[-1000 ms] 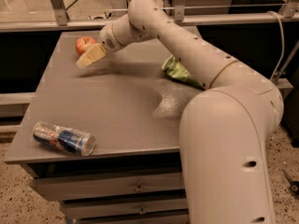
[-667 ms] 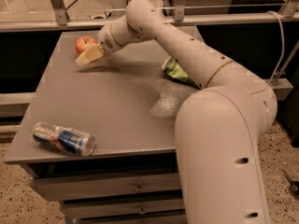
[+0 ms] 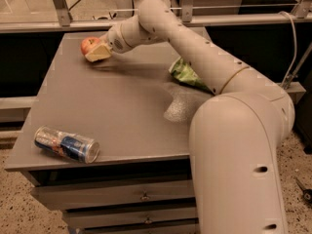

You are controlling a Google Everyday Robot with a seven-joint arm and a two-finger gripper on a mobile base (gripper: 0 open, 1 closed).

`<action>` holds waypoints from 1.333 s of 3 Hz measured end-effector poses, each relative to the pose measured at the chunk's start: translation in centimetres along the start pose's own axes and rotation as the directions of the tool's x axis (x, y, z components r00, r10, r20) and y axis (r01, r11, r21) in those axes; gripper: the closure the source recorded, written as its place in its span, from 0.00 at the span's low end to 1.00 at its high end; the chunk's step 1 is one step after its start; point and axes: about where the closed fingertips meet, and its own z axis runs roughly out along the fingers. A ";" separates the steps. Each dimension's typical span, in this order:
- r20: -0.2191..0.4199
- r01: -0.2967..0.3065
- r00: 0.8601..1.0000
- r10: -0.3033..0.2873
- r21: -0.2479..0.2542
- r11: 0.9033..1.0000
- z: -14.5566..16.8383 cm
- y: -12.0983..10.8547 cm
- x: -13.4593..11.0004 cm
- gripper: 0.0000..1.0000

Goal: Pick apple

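No text can be read anywhere. The can (image 3: 66, 144) at lower left bears blue and red print, the green bag (image 3: 186, 74) right of centre pale print, neither legible. The gripper (image 3: 97, 52) is at upper left, just beside the apple (image 3: 88, 44).

Claw (image 3: 98, 52) against apple (image 3: 87, 44), hiding its right side, bag (image 3: 184, 75) partly behind arm (image 3: 195, 48)

Smooth, matt grey surface (image 3: 122, 111); at its eleven o'clock the cream, perhaps plastic tool (image 3: 99, 52) sits beside the dull-skinned red apple (image 3: 88, 44); the crinkled green bag (image 3: 187, 75) is glossy.

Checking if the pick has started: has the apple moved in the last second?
No; the apple stays at the far-left corner of the table, gripper beside it.
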 end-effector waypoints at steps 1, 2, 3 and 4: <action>0.047 0.022 0.999 -0.021 -0.019 1.000 -2.3 0.0 -0.8 0.86; 0.121 0.086 0.990 -0.078 -0.064 0.994 -5.8 0.4 -2.7 1.00; 0.141 0.210 0.972 -0.190 -0.145 0.967 -10.6 1.6 -5.0 1.00; 0.125 0.200 0.976 -0.179 -0.178 0.964 -9.9 2.4 -4.2 1.00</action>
